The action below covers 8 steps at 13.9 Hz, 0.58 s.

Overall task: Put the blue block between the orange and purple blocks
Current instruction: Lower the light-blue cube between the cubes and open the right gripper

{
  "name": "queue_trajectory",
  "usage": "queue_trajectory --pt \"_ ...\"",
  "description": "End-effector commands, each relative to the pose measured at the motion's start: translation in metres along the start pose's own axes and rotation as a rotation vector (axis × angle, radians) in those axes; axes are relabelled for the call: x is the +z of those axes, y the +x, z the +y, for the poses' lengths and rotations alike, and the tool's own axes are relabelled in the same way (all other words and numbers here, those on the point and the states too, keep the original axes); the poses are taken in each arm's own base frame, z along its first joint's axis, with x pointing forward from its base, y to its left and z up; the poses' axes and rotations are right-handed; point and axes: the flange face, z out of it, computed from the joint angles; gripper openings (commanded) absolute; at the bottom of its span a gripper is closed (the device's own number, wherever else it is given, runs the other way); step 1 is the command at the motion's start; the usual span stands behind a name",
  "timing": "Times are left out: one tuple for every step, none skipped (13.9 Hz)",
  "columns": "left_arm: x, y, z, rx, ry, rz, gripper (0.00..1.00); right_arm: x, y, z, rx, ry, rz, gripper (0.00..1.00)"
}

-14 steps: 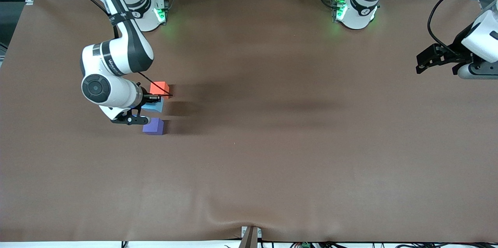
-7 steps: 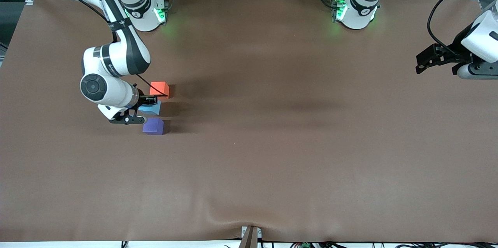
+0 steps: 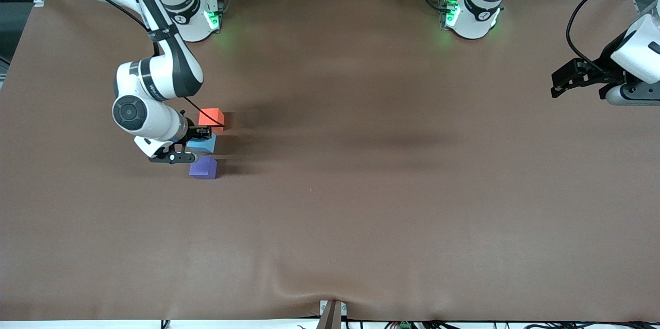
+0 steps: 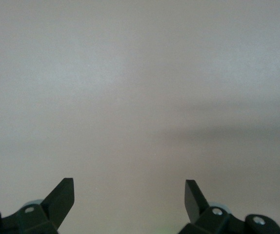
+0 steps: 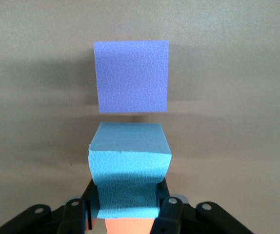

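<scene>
- While the right gripper clamps the blue block, squeezing its sides inward between the fingertips, that cube sits in the gap between the orange block and the purple block; whether it rests on the table cannot be told.
- Taking the blue block as the landmark: the orange block lies just beside it, farther from the front camera, and the purple block lies just beside it, nearer to that camera, so the three make a short line toward the right arm's end of the table.
- From the right wrist, a thin strip of table shows between the blue block and the purple block, and the orange block peeks out under the blue one.
- Well apart from the blue block, the left gripper waits over the table's edge at the left arm's end, its fingers spread wide with nothing between them.
</scene>
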Motion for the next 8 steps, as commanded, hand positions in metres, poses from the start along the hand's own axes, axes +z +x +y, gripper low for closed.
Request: queue_trajectory --pt "-0.002 -0.003 0.000 -0.012 -0.006 -0.002 1.00 0.010 -0.014 0.005 -0.042 -0.003 0.027 0.00" --pt "-0.002 -0.003 0.000 -0.012 -0.006 -0.002 1.00 0.012 -0.014 0.005 -0.043 -0.004 0.024 0.00" --pt "-0.002 -0.003 -0.001 -0.014 -0.006 -0.002 1.00 0.012 -0.014 0.005 -0.043 -0.004 0.024 0.00" --pt "-0.002 -0.003 -0.001 -0.014 -0.006 -0.002 1.00 0.017 -0.013 0.005 -0.043 -0.004 0.026 0.00" --pt "-0.002 -0.003 -0.001 -0.014 -0.006 -0.002 1.00 0.020 -0.013 0.005 -0.043 -0.002 0.033 0.00" --pt "-0.002 -0.003 -0.001 -0.014 -0.006 -0.002 1.00 0.023 -0.015 0.006 -0.041 -0.001 0.041 0.00" --pt "-0.002 -0.003 -0.001 -0.014 -0.006 -0.002 1.00 0.031 -0.016 0.006 -0.042 -0.001 0.046 0.00" --pt "-0.002 -0.003 -0.001 -0.014 -0.006 -0.002 1.00 0.037 -0.018 0.007 -0.042 0.002 0.061 0.00"
